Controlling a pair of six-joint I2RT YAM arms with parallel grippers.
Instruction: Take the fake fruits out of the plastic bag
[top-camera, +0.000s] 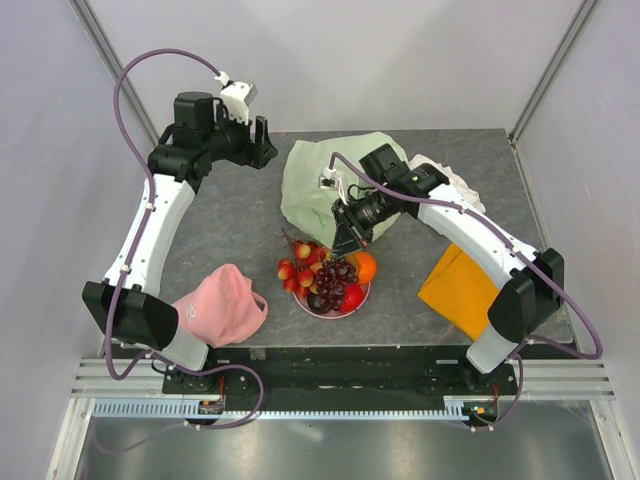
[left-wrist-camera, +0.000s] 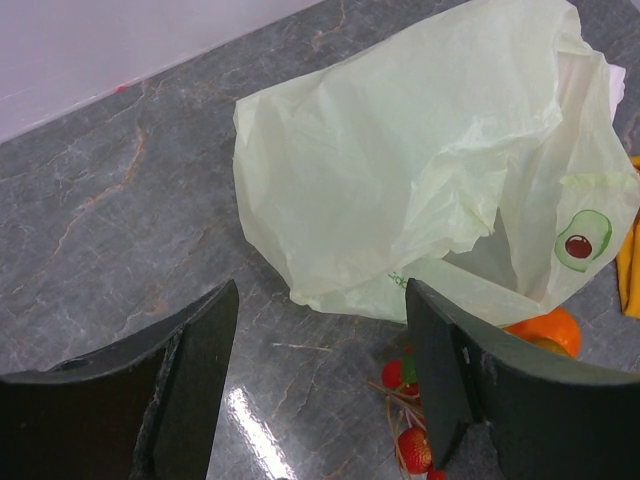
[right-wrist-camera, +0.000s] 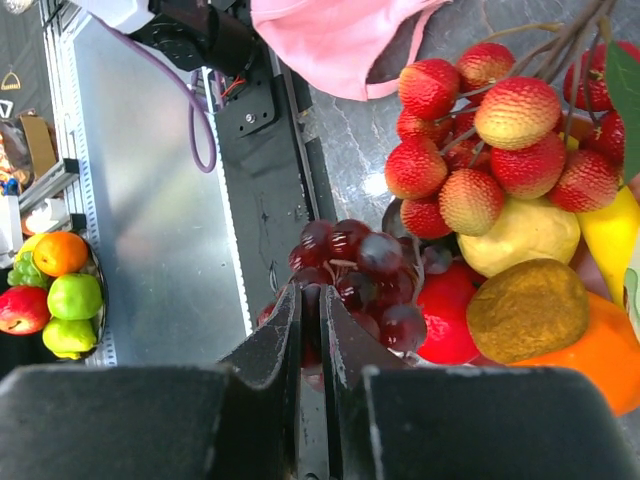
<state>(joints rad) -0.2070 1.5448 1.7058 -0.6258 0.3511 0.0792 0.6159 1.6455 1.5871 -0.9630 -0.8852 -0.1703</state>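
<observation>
The pale yellow-green plastic bag (top-camera: 330, 185) lies crumpled at the table's middle back, and it also fills the upper right of the left wrist view (left-wrist-camera: 420, 150). In front of it, a pink plate (top-camera: 322, 312) holds a berry cluster (top-camera: 300, 265), an orange (top-camera: 365, 266) and a red apple (top-camera: 352, 297). My right gripper (top-camera: 345, 243) hangs over the plate, its jaws nearly closed on the dark purple grape bunch (right-wrist-camera: 365, 265) at the fingertips (right-wrist-camera: 290, 300). The berry cluster (right-wrist-camera: 480, 130), a yellow fruit (right-wrist-camera: 520, 235) and a brown fruit (right-wrist-camera: 527, 310) lie beside it. My left gripper (top-camera: 258, 143) is open and empty at the back left, short of the bag.
A pink cloth (top-camera: 225, 305) lies at the front left. An orange cloth (top-camera: 458, 290) lies at the front right under the right arm. A white cloth (top-camera: 450, 178) sits to the right of the bag. A bowl of other fruit (right-wrist-camera: 55, 295) stands off the table.
</observation>
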